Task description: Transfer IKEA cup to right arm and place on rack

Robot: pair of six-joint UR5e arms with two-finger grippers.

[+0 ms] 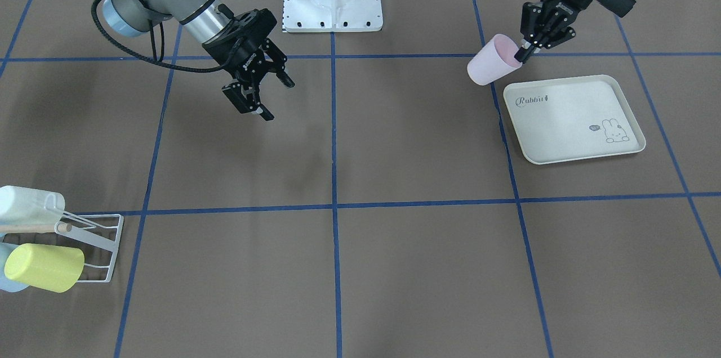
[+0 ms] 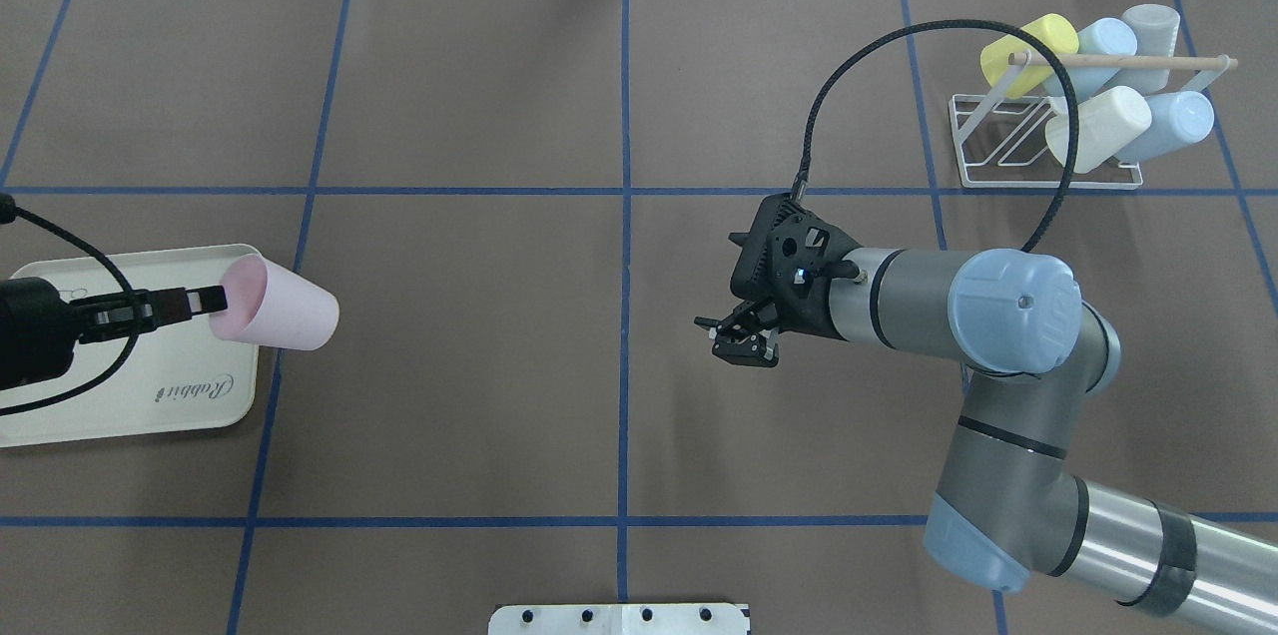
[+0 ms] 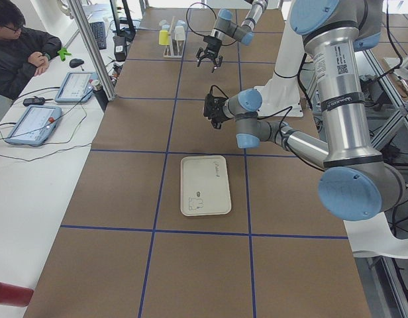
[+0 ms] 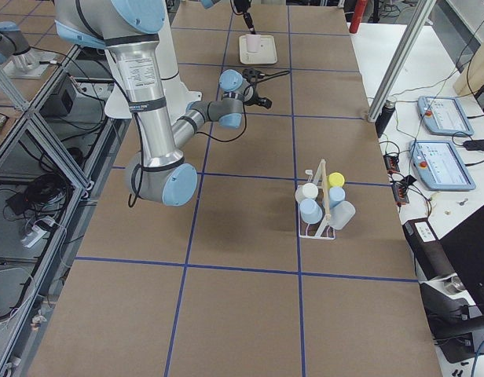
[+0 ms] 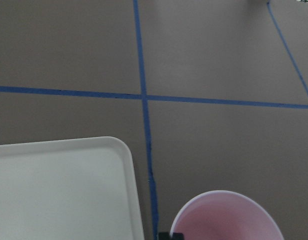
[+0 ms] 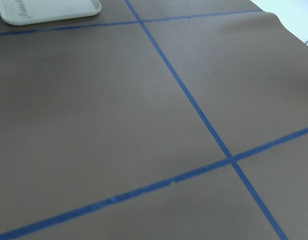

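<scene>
One thin pinch | left tool [image 1: 523,56] holds pink cup [image 1: 489,68] by its rim only | right tool [image 1: 275,99] wide open, empty | I fear cup slips at the swap

The pink cup [image 1: 492,61] hangs tilted on its side above the counter [image 1: 405,144], its rim pinched by the left claw [image 1: 524,54]. The right claw [image 1: 277,100] hovers spread wide, well apart from it. The white wire rack [image 2: 1008,138] stands upright near the counter's far right corner.

Robotics lab: tape-gridded table [image 3: 204,265], teach pendants [image 3: 33,124], aluminium framing [image 3: 92,50], seated operator [image 3: 18,53].
</scene>
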